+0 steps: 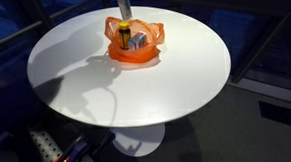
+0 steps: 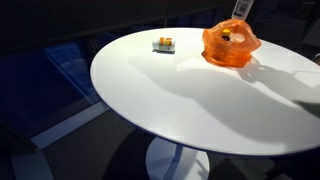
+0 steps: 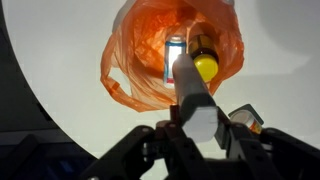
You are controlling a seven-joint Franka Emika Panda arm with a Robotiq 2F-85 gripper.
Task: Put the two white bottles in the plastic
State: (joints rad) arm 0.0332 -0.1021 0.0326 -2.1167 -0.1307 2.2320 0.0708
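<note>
The orange plastic [image 1: 136,51] [image 2: 230,47] [image 3: 135,75] stands at the table's far side with its wavy rim open. In the wrist view my gripper [image 3: 196,126] is shut on a slim white bottle [image 3: 190,90] [image 1: 125,5], held upright just above the plastic's opening. Inside the plastic lies a dark bottle with a yellow top [image 3: 205,66] [image 1: 125,34]. Beside it shows a blue-and-white box. Most of the gripper is cut off at the top edge of both exterior views.
The round white table [image 1: 136,91] [image 2: 200,100] stands on a single pedestal. A small yellow-and-white bottle [image 2: 164,44] [image 3: 250,118] lies a little way from the plastic. Dark floor and windows surround the table.
</note>
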